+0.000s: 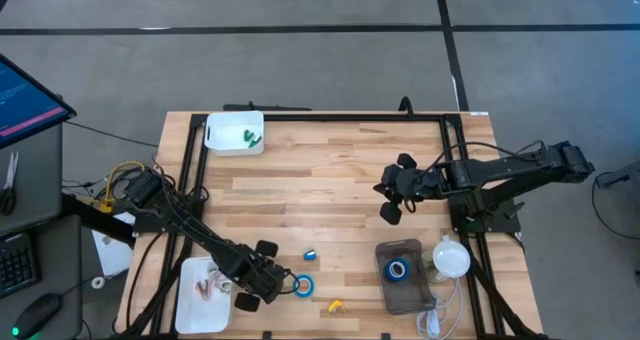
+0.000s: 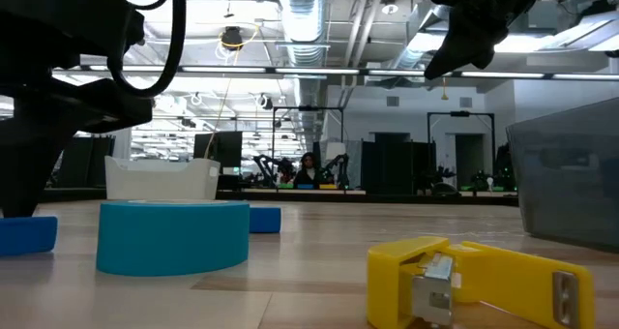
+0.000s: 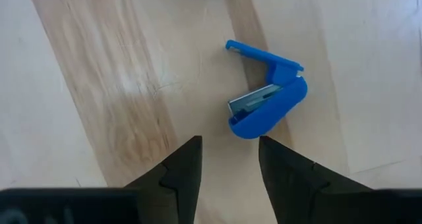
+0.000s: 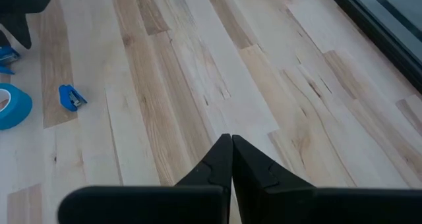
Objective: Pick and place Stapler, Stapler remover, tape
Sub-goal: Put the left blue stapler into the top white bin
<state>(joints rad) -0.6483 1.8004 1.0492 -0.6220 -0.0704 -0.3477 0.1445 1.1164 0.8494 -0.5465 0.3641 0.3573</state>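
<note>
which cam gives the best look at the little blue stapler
The left wrist view: the blue stapler is in plain view just beyond the open left gripper. The high view and right wrist view show only a speck; the low view shows a distant blue sliver.

Even, bright overhead light; ceiling strip lights (image 2: 290, 73) glare in low view. Near yellow stapler (image 2: 484, 281) slightly soft.

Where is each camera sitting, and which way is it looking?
High view: above the table, looking straight down; shows both arms, the left end effector open by the blue tape roll.
Low view: at tabletop height, looking across; the same tape roll and a yellow stapler are close.
Left wrist view: on the left arm, facing a blue stapler past its open fingers.
Right wrist view: on the right arm, over bare wood, right end effector shut.
</note>
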